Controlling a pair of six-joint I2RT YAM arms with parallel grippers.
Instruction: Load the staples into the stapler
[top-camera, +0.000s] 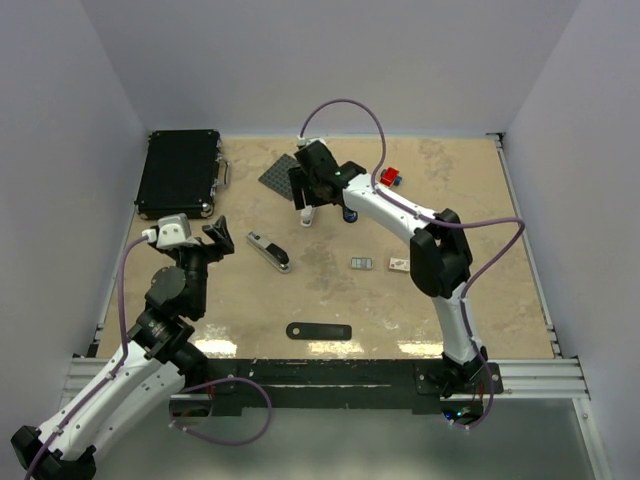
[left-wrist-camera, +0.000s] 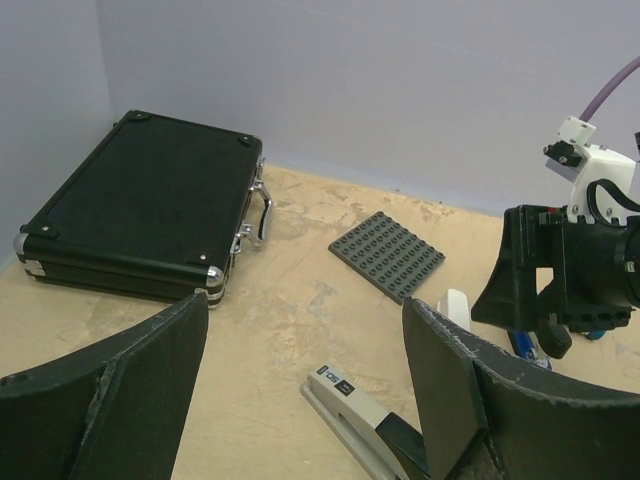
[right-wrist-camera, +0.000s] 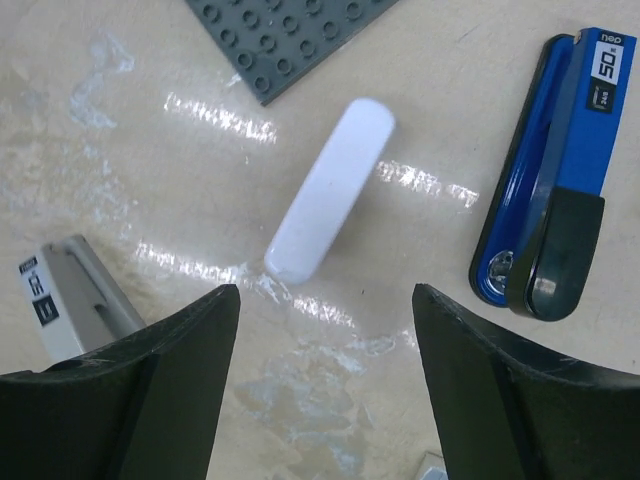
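Staples (top-camera: 362, 263) clear in top view; right wrist shows blue stapler (right-wrist-camera: 545, 230); left pincer (left-wrist-camera: 305, 308), right pincer (right-wrist-camera: 326, 295) released.

A black hard case with silver metal corners and a metal handle (top-camera: 180, 185) lies flat and closed in the far left corner of the beige marbled table top (top-camera: 480, 220), its handle side facing right. Just right of it, not touching, a dark grey studded toy-brick baseplate (top-camera: 278, 178) lies flat, turned diagonally to the table's edges. A small white rounded oblong piece (right-wrist-camera: 330, 203) sits near the baseplate's near corner, apart from it. A red, white and blue toy-brick car (top-camera: 390, 177) stands further right, toward the far side. A flat black strip with a hole at its left end (top-camera: 319, 331) lies along the near edge, well apart from the rest
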